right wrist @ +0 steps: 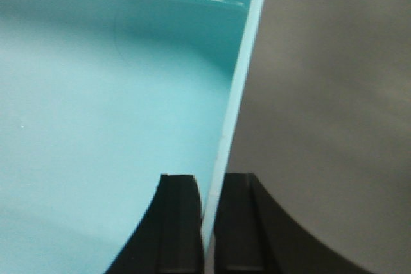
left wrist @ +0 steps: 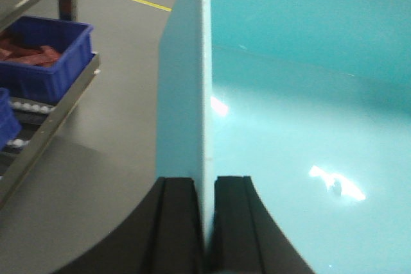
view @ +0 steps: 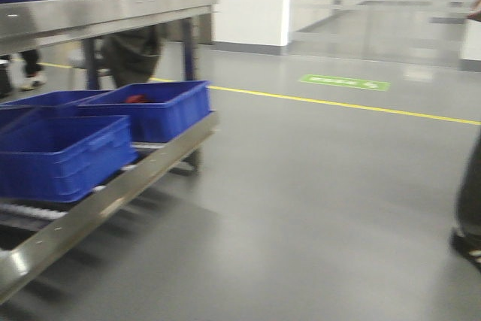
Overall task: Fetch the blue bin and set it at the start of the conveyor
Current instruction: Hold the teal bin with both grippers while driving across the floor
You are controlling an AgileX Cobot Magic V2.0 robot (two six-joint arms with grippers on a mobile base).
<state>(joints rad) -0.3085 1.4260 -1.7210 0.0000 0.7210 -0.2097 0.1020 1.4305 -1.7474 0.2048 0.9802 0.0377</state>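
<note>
I am watching the blue bin (left wrist: 289, 126) being held between both arms, its thin rim running straight up from each wrist camera. The left gripper (left wrist: 204, 184) is pinching one side wall of it, with one black finger against the outer face and the other inside the tub. The right gripper (right wrist: 205, 183) is clamping the opposite wall of the blue bin (right wrist: 96, 126) the same way. Both pairs of jaws are standing only a wall's thickness apart, closed onto the plastic. The tub's inside is showing bare glossy turquoise with spots of glare.

To the left, a dark blue bin (view: 154, 107) is sitting on the lower level of a steel rack (view: 105, 9), and the left wrist view is showing red pieces (left wrist: 26, 56) lying in it. A second dark blue bin (view: 60, 152) is sitting just in front of it; its contents are too blurred to tell. Grey floor (view: 301, 201) with a yellow line (view: 338, 103) is stretching out beyond.
</note>
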